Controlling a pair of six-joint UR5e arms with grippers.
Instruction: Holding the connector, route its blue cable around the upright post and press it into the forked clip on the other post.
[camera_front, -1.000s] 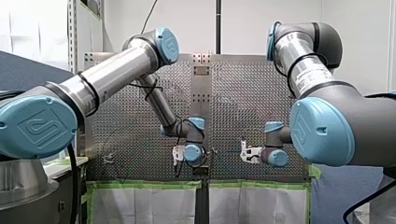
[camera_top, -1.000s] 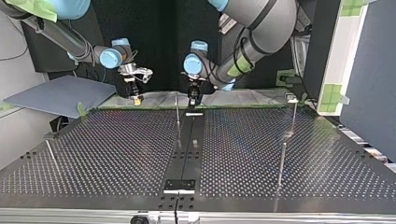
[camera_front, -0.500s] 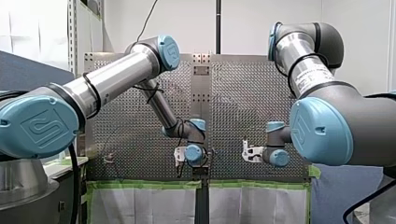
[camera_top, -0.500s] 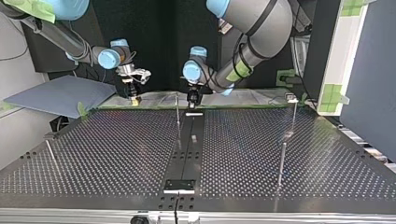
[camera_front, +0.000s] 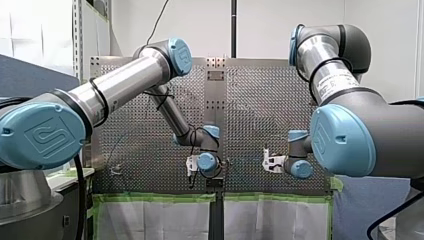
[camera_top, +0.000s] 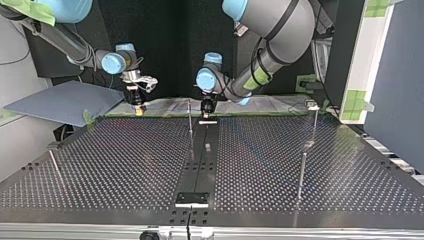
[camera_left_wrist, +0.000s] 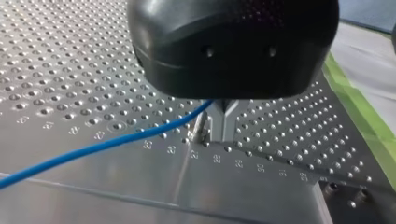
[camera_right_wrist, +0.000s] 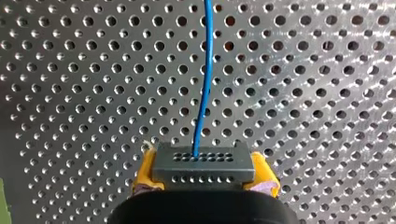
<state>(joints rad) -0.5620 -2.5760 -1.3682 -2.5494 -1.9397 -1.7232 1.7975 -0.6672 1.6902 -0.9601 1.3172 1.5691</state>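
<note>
My right gripper (camera_right_wrist: 204, 174) has yellow pads and is shut on a grey connector (camera_right_wrist: 204, 162) with rows of small holes. A blue cable (camera_right_wrist: 205, 70) leaves the connector and runs ahead over the perforated plate. In the left wrist view my left gripper (camera_left_wrist: 223, 127) has its metal fingers shut on the blue cable (camera_left_wrist: 93, 149), right beside a thin upright post (camera_left_wrist: 200, 131). In the top view my left gripper (camera_top: 205, 110) hangs next to that post (camera_top: 190, 117) at the table's far edge. My right gripper (camera_top: 136, 106) is further to that view's left.
Two more thin posts (camera_top: 301, 175) (camera_top: 315, 124) stand at the top view's right, and another post (camera_top: 52, 165) at its left. A dark strip (camera_top: 200, 160) runs down the table's middle to a small bracket (camera_top: 192, 199). Green tape (camera_front: 155, 198) edges the table.
My right gripper has moved with the connector toward the top view's left, away from the middle post. My left gripper has stayed by the post.
</note>
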